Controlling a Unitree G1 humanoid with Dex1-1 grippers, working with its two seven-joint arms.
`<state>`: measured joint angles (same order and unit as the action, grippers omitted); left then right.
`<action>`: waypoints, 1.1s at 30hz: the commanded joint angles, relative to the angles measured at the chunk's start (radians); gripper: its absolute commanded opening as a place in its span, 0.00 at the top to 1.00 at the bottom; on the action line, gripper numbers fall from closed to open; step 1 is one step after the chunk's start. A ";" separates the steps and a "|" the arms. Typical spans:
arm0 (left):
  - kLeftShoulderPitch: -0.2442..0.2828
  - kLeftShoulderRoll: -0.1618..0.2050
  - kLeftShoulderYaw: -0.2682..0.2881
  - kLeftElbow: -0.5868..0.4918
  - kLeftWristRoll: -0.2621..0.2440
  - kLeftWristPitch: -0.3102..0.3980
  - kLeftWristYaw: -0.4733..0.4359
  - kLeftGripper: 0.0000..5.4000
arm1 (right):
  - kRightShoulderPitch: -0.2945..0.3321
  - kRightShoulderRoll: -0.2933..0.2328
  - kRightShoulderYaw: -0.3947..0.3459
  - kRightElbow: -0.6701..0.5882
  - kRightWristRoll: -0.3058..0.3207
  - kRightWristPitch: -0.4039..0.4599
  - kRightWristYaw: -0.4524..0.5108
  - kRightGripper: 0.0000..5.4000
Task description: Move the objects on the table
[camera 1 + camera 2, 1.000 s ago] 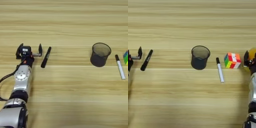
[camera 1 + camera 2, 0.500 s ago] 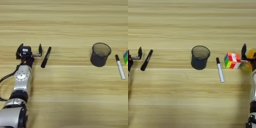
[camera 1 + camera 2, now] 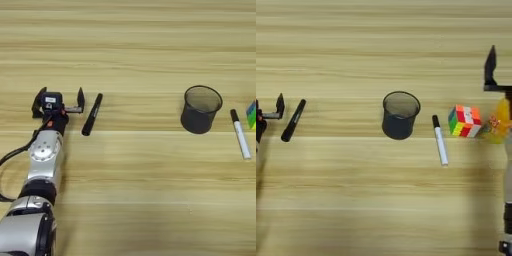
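The broad light-brown wooden plank table (image 3: 130, 190) is carrying everything in one loose row. The left gripper (image 3: 58, 101) is resting at the left, fingers spread apart and holding nothing, just beside the black marker (image 3: 92, 114), likely lining up on it. The black mesh pen cup (image 3: 400, 115) is standing upright mid-table (a probable home for pens). The right gripper (image 3: 496, 85) is hovering at the right edge over the small orange juice bottle (image 3: 499, 121); it is open and holding nothing. The multicoloured puzzle cube (image 3: 465, 121) is sitting between that bottle and the white black-capped marker (image 3: 439, 139).
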<state>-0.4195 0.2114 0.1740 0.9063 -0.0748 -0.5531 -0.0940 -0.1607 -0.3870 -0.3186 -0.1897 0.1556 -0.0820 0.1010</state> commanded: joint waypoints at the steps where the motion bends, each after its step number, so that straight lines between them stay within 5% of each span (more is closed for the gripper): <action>1: -0.017 0.005 -0.001 0.006 0.007 0.005 0.000 0.00 | 0.057 0.024 0.079 -0.135 0.052 0.068 0.067 0.01; 7: -0.020 0.006 -0.002 0.010 0.008 0.004 0.001 0.00 | 0.129 0.065 0.158 -0.186 0.100 0.133 0.128 0.01; 25: -0.023 0.002 -0.006 0.017 0.012 -0.001 0.003 0.00 | 0.006 0.092 0.223 0.164 -0.177 -0.055 0.039 0.01; 33: -0.021 -0.001 -0.008 0.013 0.013 0.000 0.004 0.00 | -0.026 0.079 0.192 0.297 -0.197 -0.116 0.000 0.01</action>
<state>-0.4256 0.2108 0.1713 0.9159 -0.0732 -0.5549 -0.0918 -0.1601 -0.2996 -0.1070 0.0734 -0.0366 -0.1860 0.1144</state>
